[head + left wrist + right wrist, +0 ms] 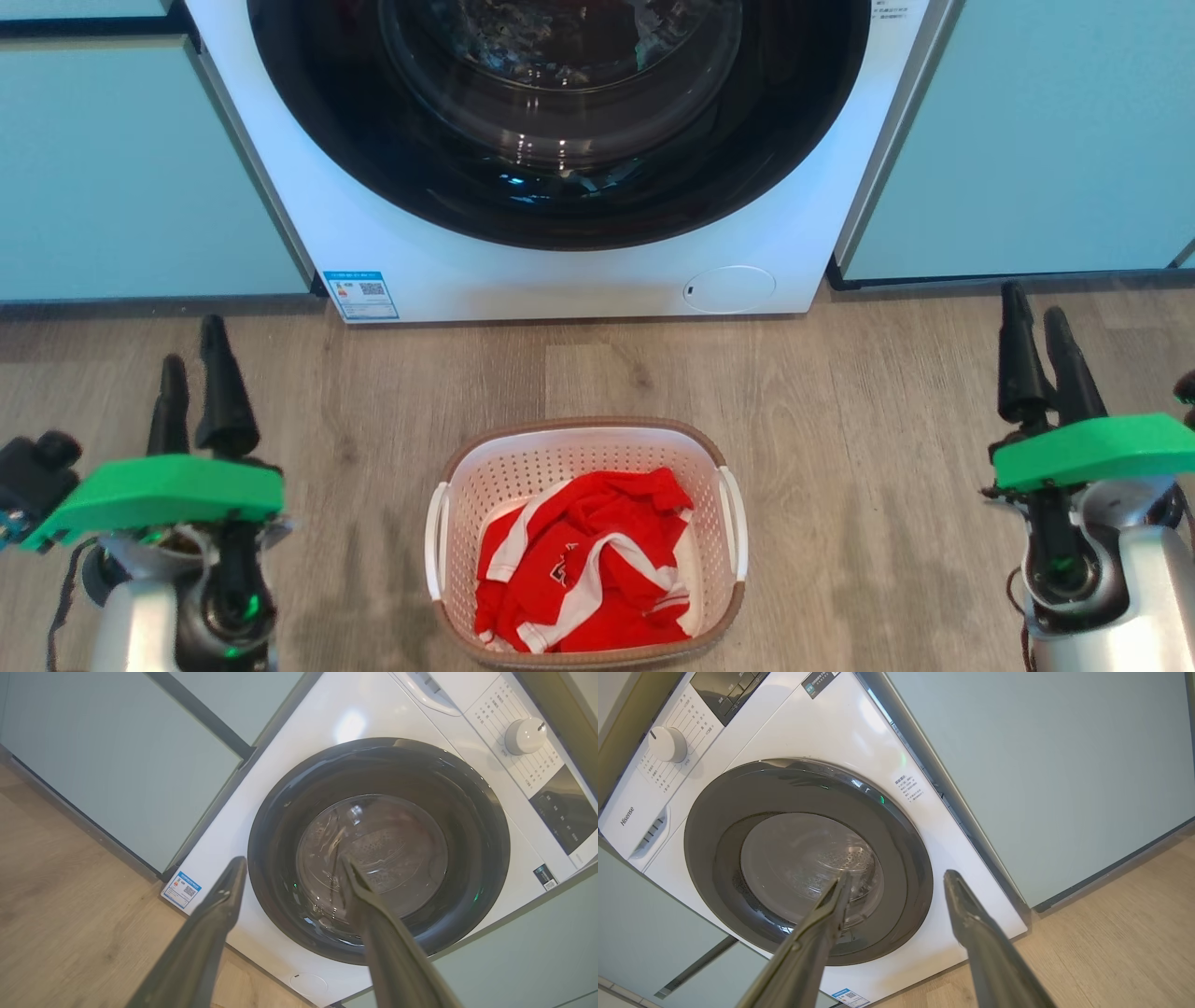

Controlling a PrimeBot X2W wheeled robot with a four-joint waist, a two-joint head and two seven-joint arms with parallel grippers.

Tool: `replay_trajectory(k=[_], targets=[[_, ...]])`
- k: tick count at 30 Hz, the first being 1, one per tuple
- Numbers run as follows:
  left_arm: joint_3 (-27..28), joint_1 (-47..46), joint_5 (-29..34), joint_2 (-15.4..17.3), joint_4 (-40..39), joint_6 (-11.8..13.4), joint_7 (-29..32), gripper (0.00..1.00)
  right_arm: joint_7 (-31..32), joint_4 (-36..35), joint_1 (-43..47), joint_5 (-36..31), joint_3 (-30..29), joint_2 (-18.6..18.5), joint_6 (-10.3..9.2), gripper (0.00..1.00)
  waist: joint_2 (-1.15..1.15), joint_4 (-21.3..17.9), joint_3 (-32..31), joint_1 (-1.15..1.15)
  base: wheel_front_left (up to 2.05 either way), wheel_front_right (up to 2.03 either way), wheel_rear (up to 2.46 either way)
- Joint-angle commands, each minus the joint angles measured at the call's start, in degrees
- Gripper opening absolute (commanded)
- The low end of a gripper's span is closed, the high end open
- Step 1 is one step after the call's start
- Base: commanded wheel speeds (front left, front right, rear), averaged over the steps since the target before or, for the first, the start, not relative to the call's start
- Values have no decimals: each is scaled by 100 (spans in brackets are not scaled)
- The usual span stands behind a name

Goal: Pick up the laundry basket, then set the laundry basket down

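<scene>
While the left tool (193,341) and right tool (1034,301) are hanging wide and empty, the laundry basket (541,465) is sitting midway between them.

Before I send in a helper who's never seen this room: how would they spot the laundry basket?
Find the white front-loading washer between pale green cabinets. On the wood floor before its door sits the laundry basket: cream, perforated, brown-rimmed, white side handles, holding a red-and-white garment.

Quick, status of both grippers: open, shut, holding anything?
Left gripper: open, holding nothing.
Right gripper: open, holding nothing; the cream-white perforated plastic laundry basket sits untouched on the floor.
</scene>
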Motion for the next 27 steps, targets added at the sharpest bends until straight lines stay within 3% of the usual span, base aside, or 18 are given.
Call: replay_trajectory(k=[1, 7, 9, 10, 15, 22, 27], targets=[[-18, -344, 372, 73, -362, 124, -82, 100, -98, -347, -388, -350, 151, -49, -4, 100, 0, 8, 3, 0, 0, 0, 0], [-487, -381, 1087, 360, -590, 711, -183, 100, -199, -562, -454, -1017, 350, -53, -5, 100, 0, 24, 5, 0, 0, 0, 0], [-714, -396, 1308, 514, -630, 983, -216, 100, -232, -621, -472, -1249, 431, -54, -5, 100, 0, 25, 6, 0, 0, 0, 0], [-985, -410, 1514, 692, -616, 1272, -250, 100, -265, -662, -479, -1477, 503, -55, -5, 100, 0, 22, 5, 0, 0, 0, 0], [-1745, -481, 1885, 1129, -431, 1956, -334, 100, -349, -666, -479, -2042, 713, -58, -5, 100, 0, 4, -4, 0, 0, 0, 0], [-2597, -664, 2088, 1476, -136, 2326, -451, 100, -467, -446, -453, -2701, 1031, -63, -6, 100, 0, -18, -17, 0, 0, 0, 0], [-2875, -747, 2217, 1557, -72, 2381, -518, 100, -534, -349, -465, -2993, 1157, -65, -6, 100, 0, -21, -14, 0, 0, 0, 0]])
